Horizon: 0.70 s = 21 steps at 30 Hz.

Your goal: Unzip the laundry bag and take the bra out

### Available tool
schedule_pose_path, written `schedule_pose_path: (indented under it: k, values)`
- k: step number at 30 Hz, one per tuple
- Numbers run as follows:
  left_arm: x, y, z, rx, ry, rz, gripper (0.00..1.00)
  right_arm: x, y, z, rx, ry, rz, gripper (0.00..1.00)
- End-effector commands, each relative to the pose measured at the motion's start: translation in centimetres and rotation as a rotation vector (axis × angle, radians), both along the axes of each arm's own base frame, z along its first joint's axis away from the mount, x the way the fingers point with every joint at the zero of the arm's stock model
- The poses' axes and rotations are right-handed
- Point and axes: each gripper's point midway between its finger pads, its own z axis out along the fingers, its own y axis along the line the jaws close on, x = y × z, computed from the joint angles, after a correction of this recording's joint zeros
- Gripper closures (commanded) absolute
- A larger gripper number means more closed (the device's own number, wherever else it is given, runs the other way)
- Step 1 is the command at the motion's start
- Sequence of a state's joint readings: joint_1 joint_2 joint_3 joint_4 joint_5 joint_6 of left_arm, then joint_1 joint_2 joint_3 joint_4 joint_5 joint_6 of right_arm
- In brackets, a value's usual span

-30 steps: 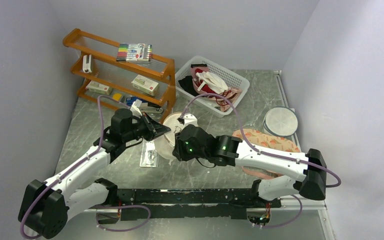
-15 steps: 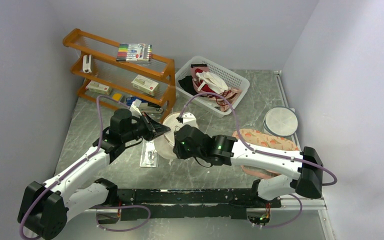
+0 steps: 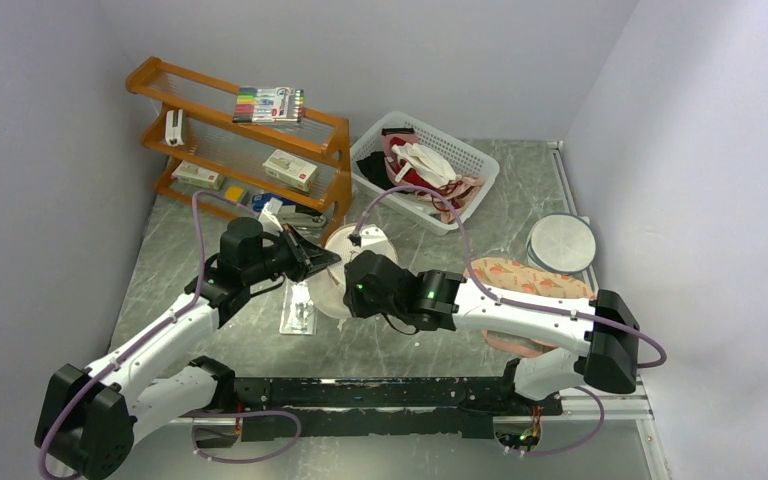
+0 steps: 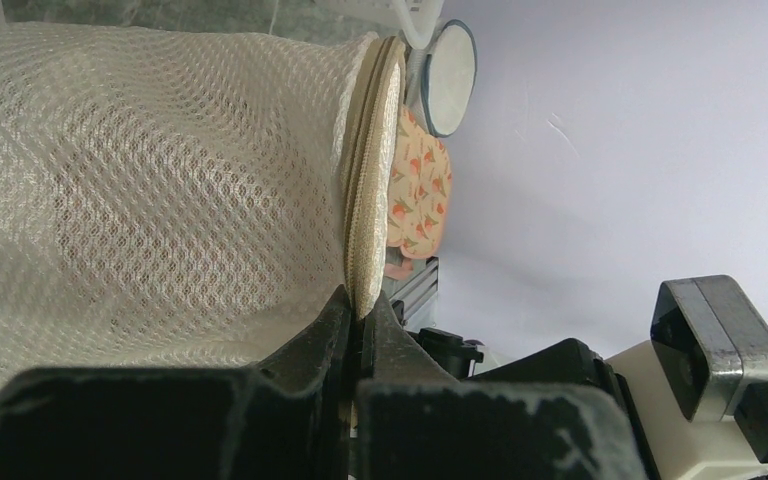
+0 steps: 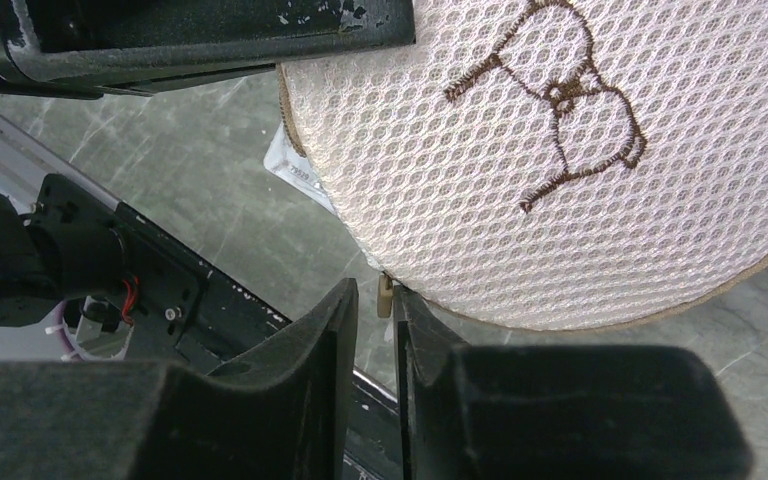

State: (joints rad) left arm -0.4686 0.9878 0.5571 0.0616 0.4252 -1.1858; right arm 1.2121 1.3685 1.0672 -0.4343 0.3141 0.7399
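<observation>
The laundry bag [image 3: 360,243], a cream-white mesh dome, hangs on edge above the table between my two arms. My left gripper [image 4: 362,305] is shut on its beige zip rim [image 4: 365,200], and the mesh [image 4: 140,180] bulges to the left of it. In the right wrist view the bag's face [image 5: 560,230] shows its dark spectacles-like emblem [image 5: 560,100]. My right gripper [image 5: 378,292] stands under the bag's lower edge, narrowly open. The small beige zip pull [image 5: 385,293] hangs between its fingertips, against the right one and clear of the left. The bra is hidden.
Peach fruit-patterned pads [image 3: 530,280] lie at the right, partly under my right arm, with a grey round disc [image 3: 562,243] beyond them. A white basket [image 3: 488,170] of clothes and a wooden rack [image 3: 240,140] stand at the back. A flat packet [image 3: 297,310] lies below the bag.
My right arm has shifted a little left toward the bag and its jaws have narrowed around the zip pull. The left gripper has kept its hold and place.
</observation>
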Motion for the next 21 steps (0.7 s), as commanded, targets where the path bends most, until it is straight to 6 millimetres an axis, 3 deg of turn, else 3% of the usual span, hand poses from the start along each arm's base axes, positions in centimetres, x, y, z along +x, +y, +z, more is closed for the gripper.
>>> schedule_pose_path:
  k: [1, 11, 14, 21]
  values:
    - [-0.2, -0.3, 1.9, -0.032, -0.049, -0.019, 0.93, 0.8, -0.2, 0.2, 0.000, -0.039, -0.036, 0.81]
    - [-0.2, -0.1, 1.7, -0.020, -0.047, -0.006, 0.93, 0.5, -2.9, -1.2, -0.055, -0.023, -0.093, 1.00]
    - [-0.2, 0.0, 1.5, -0.012, -0.047, -0.003, 0.93, 0.0, -5.0, -2.6, -0.102, -0.016, -0.116, 1.00]
    - [0.0, 0.1, 1.1, 0.001, -0.043, -0.001, 0.93, 0.1, -9.3, -3.2, -0.154, -0.048, -0.205, 1.00]
